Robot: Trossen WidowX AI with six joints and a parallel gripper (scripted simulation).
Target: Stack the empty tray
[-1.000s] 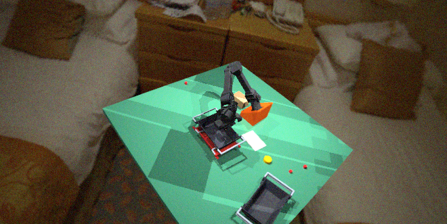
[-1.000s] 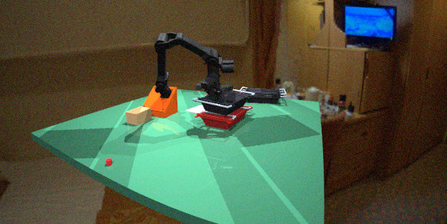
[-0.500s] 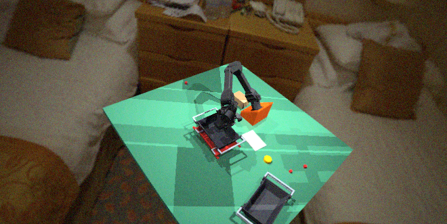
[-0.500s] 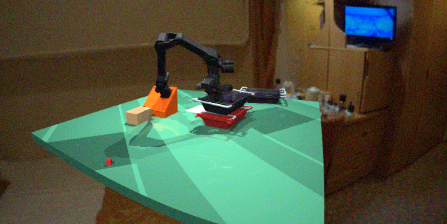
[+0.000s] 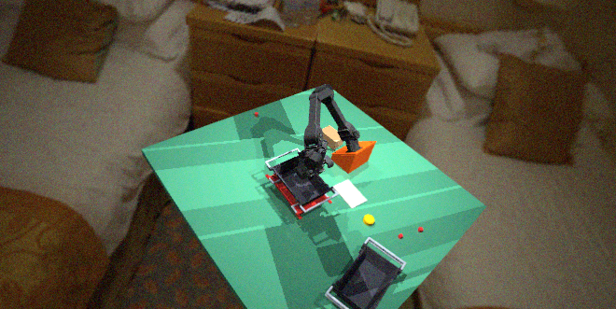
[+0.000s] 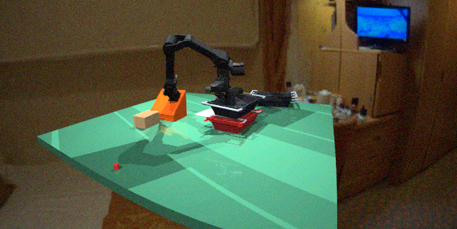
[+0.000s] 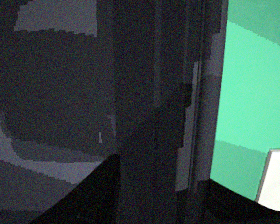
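A black tray with white wire bars (image 5: 299, 185) (image 6: 231, 111) is held over the red tray (image 5: 286, 190) (image 6: 226, 125), looking close to level. My gripper (image 5: 314, 171) (image 6: 230, 100) is shut on the black tray's long side wall, on the arm's side. In the wrist view that tray's wall (image 7: 136, 100) runs up the middle, with its inside at the left. The red tray stands on the table; white wire shows near its rim. The held tray hides its load and most of its bars, and I cannot tell whether the two touch.
Another black tray (image 5: 369, 276) (image 6: 277, 100) lies farther off. An orange wedge (image 5: 355, 161) (image 6: 177, 111) is by the arm's base, beside a tan block (image 5: 331, 137) (image 6: 147, 120). A white sheet (image 5: 351, 193) (image 7: 277, 180), yellow disc (image 5: 369, 219) and small red blocks (image 5: 420, 230) (image 6: 115, 167) lie around.
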